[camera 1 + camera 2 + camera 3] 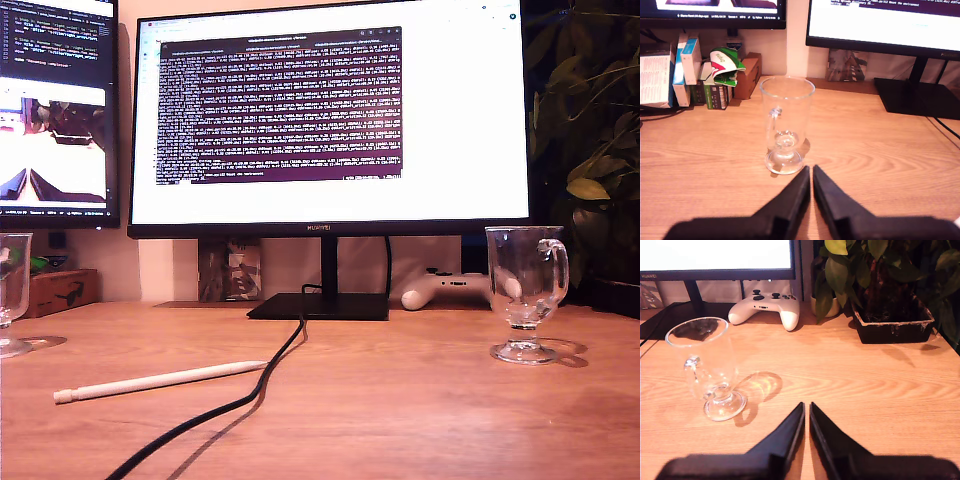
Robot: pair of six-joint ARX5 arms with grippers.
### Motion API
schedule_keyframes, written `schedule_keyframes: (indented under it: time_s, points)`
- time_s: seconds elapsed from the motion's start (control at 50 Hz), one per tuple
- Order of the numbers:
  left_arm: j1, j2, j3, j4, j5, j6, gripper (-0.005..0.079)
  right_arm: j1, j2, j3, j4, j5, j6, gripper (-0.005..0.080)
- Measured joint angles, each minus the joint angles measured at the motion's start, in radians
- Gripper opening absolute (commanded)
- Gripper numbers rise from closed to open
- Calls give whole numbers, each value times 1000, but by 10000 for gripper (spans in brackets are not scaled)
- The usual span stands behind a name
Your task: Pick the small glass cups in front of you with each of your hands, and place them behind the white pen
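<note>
Two clear glass mugs stand upright, one [526,291] at the exterior view's right, the other [13,290] at its left edge. The white pen [160,381] lies flat on the wood between them.

Our desk [420,400] warm wood grain with a soft sheen, two mugs [525,293] [785,131] of clear glossy glass, white pen [160,381] smooth matt plastic, black cable [262,375] rubbery, game controller [765,306] white smooth plastic, our gripper fingers [790,200] matt black.
</note>
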Motion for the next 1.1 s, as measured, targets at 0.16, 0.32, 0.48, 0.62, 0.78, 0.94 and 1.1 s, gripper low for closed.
schedule_keyframes:
  time_s: [0.16, 0.32, 0.48, 0.62, 0.78, 0.94, 1.1]
  points:
    - [0, 0, 0, 0, 0, 0, -18, 0, 0, 0, 0, 0, 0, -13]
    - [0, 0, 0, 0, 1, 0, -18, 0, 0, 0, 0, -1, 6, -13]
    - [0, 0, 0, 4, 33, -51, -18, 0, 0, -2, 36, -57, 209, -13]
    - [0, 0, 0, 37, 132, -186, -18, 0, 0, -3, 103, -196, 398, -10]
    - [0, 0, 0, 182, 276, -351, -18, 2, 0, 7, 130, -340, 495, 0]
    - [-1, 0, 4, 277, 445, -436, -19, 13, 11, 137, 11, -344, 501, 0]
    - [-1, 3, 70, 195, 594, -471, -19, 15, 74, 365, -94, -362, 498, 0]
